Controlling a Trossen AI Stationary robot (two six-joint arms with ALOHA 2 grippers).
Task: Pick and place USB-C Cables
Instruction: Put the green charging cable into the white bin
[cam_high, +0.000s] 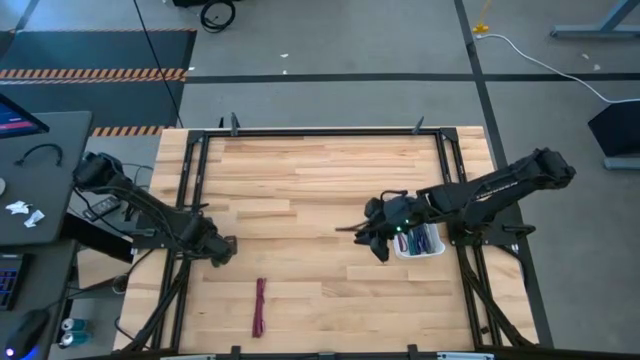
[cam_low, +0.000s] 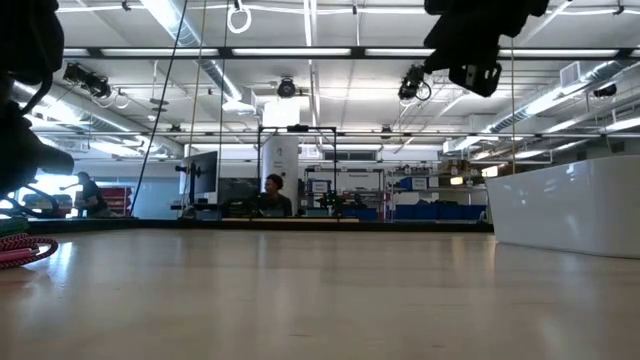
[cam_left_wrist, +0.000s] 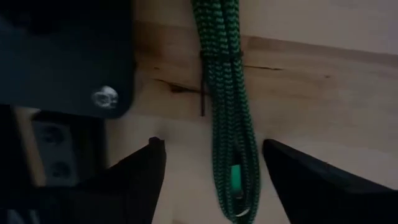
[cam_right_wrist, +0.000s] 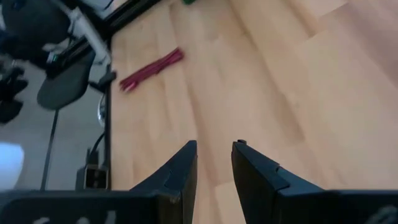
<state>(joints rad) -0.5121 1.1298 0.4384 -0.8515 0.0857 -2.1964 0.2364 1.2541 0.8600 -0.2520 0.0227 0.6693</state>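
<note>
Here we keep our left gripper spread wide over the green cable at the surface's nine o'clock edge, fingers either side, likely lining up a grasp. Our right gripper, nearly closed on nothing, hangs beside the white bin at three o'clock, where other cables already lie. The maroon cable waits near six o'clock. The broad middle is bare wood, giving room to carry across; the frame rail crowds the left side.
</note>
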